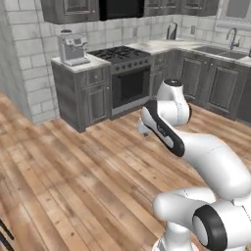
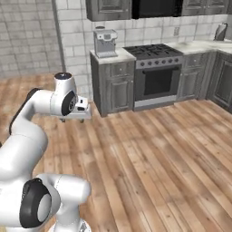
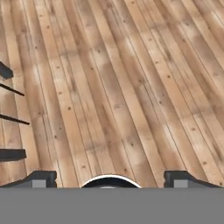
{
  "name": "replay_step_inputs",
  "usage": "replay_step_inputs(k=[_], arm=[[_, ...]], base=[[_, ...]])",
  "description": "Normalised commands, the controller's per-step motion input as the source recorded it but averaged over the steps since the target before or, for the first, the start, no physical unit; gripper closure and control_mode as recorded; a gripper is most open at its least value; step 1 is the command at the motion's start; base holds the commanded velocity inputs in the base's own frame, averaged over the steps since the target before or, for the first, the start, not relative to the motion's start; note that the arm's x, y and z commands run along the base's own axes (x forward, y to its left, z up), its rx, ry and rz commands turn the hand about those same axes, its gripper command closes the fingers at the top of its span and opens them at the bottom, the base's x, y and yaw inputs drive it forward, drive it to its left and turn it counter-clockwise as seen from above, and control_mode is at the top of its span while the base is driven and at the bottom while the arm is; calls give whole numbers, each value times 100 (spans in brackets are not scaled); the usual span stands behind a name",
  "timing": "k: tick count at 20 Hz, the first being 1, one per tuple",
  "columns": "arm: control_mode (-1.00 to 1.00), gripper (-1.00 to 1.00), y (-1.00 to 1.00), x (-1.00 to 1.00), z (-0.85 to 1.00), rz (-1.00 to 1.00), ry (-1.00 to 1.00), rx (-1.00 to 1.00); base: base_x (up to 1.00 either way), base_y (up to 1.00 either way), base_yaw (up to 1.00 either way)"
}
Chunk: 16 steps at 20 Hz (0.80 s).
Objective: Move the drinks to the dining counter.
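Note:
My gripper [image 3: 109, 180] hangs over bare wooden floor, open, its two dark fingertips [image 3: 40, 178] wide apart with nothing between them. In the left base view the gripper [image 1: 142, 129] hangs at the upper left of the folded white arm, and in the right base view the gripper [image 2: 76, 117] is beside the arm's upper joint. The drinks are out of view. The dining counter is out of view too.
Dark cabinets run along the far wall with a stove [image 1: 121, 54], an oven [image 2: 157, 81], a coffee machine [image 1: 72, 46], a kettle [image 1: 171, 31] and a sink [image 1: 221, 52]. Thin dark legs [image 3: 12, 119] cross the hand view's left edge. Wooden floor [image 1: 73, 171] lies open ahead.

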Motion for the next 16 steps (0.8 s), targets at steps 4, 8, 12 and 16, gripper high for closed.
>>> replay_step_inputs(k=[4,8,12,16], arm=[[100,-100,0,0,0,0,0,0],[100,-100,0,0,0,0,0,0],[100,-100,0,0,0,0,0,0],[100,-100,0,0,0,0,0,0]], base=[[92,-61,-33],[100,-38,-36],[100,-2,-38],[100,0,-37]])
